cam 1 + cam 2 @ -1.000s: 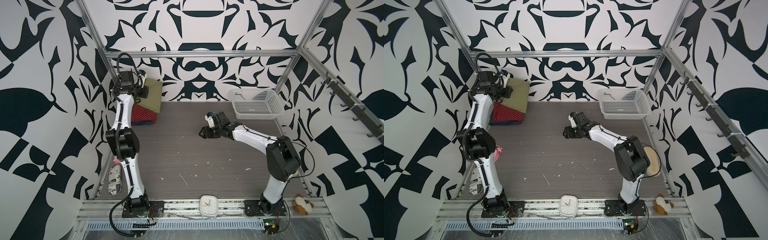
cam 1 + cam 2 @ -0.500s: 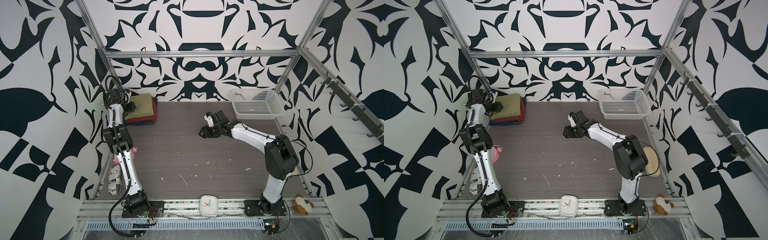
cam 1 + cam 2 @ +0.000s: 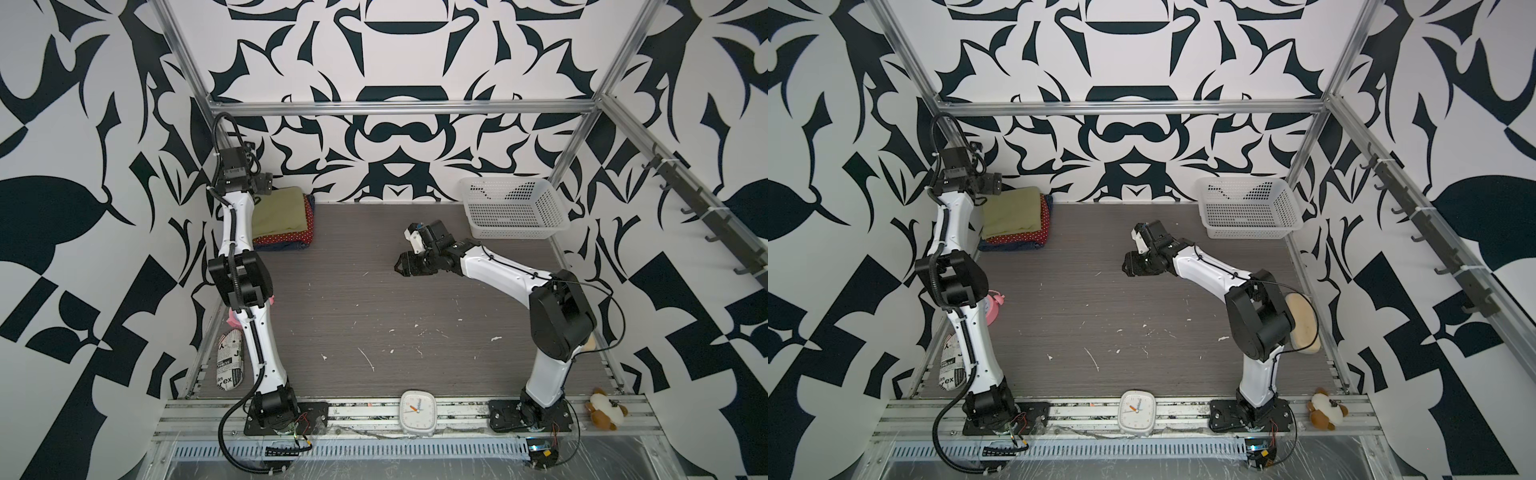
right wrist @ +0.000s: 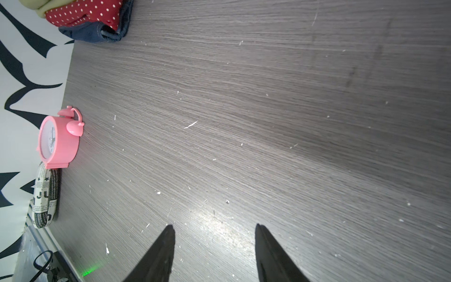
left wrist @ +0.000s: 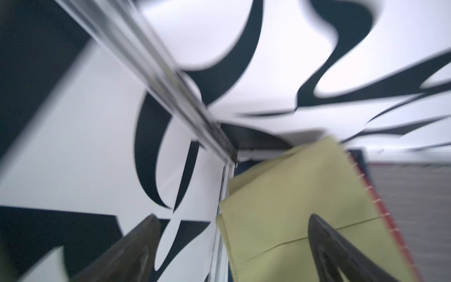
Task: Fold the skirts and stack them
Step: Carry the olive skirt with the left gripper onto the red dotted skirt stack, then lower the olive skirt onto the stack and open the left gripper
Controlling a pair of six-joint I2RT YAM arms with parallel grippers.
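The grey wood-grain tabletop, flecked with white crumbs, filled the cell between black-and-white patterned walls. The white perforated basket stood in its far right corner.

In the far left corner the three skirts lay folded in one stack against the wall. The olive-green skirt was on top, the red polka-dot skirt under it and the dark denim skirt at the bottom, touching the tabletop. The right wrist view showed the red layer resting on the denim fold.

The left pincer hung just above the stack's wall-side edge. In the left wrist view its jaws stood released and wide apart, with nothing between them and the olive cloth below. The right pincer hovered over the bare middle of the tabletop, well apart from the stack. Its jaws were parted and empty.

By the left edge lay a newsprint-patterned pouch. The letters "JU", "in" and "ex" could be read on it, and the rest was too small. A pink alarm clock stood just beside it. A white square clock sat on the front rail, and a small plush toy lay at the rail's right end.
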